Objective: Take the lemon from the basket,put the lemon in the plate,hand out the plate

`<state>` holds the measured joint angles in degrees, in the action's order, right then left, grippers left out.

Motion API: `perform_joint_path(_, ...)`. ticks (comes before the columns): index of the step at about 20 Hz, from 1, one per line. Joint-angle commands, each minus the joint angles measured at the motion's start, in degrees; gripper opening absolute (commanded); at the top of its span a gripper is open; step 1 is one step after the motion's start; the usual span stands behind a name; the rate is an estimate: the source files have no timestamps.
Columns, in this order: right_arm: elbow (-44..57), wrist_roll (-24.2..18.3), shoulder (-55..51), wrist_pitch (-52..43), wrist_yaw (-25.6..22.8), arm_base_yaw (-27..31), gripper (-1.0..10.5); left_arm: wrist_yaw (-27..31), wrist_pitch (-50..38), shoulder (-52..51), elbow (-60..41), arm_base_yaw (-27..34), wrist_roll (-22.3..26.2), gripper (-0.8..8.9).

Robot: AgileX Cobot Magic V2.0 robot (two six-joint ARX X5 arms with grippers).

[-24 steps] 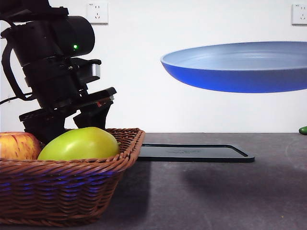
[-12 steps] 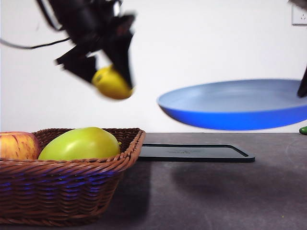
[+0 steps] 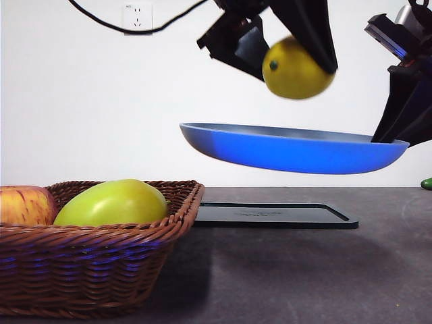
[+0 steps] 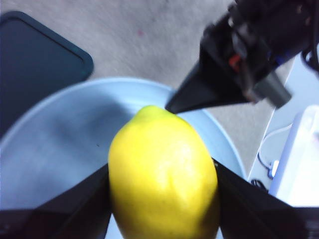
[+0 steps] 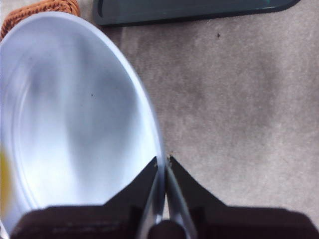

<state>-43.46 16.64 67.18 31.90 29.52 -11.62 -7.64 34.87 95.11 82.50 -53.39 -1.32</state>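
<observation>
My left gripper (image 3: pixel 291 42) is shut on the bright yellow lemon (image 3: pixel 298 68) and holds it in the air just above the light-blue plate (image 3: pixel 290 146). In the left wrist view the lemon (image 4: pixel 162 174) fills the space between the jaws, with the plate (image 4: pixel 60 144) below it. My right gripper (image 5: pixel 163 162) is shut on the plate's rim (image 5: pixel 149 124) and holds the plate up over the table, slightly tilted. It shows at the right of the front view as the right gripper (image 3: pixel 398 128). The wicker basket (image 3: pixel 88 263) stands at the near left.
In the basket lie a large yellow-green fruit (image 3: pixel 111 202) and a red-yellow apple (image 3: pixel 23 206). A flat black tray (image 3: pixel 277 214) lies on the dark table under the plate. A small green thing (image 3: pixel 426 183) shows at the right edge.
The left gripper rose from the basket with the lemon and swung right, over the plate. The plate came down and shifted left.
</observation>
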Motion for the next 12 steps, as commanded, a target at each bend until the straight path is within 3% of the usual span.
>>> perform_joint_path(1,-0.2,0.7,0.3,-0.5,0.6,-0.2,0.0,0.1,0.9,3.7,0.9,-0.5,1.0,2.04)
perform_joint_path(6,-0.2,0.7,0.3,-0.4,0.6,-0.2,0.0,0.2,2.3,6.4,0.9,-0.5,1.0,2.13)
perform_joint_path(9,-0.2,0.7,0.3,-0.4,0.6,-0.2,0.0,0.2,2.3,6.4,0.9,-0.7,1.4,3.20)
perform_joint_path(12,-0.2,1.9,0.3,0.1,0.5,-0.2,0.0,0.2,2.2,6.4,0.9,-0.7,1.4,3.27)
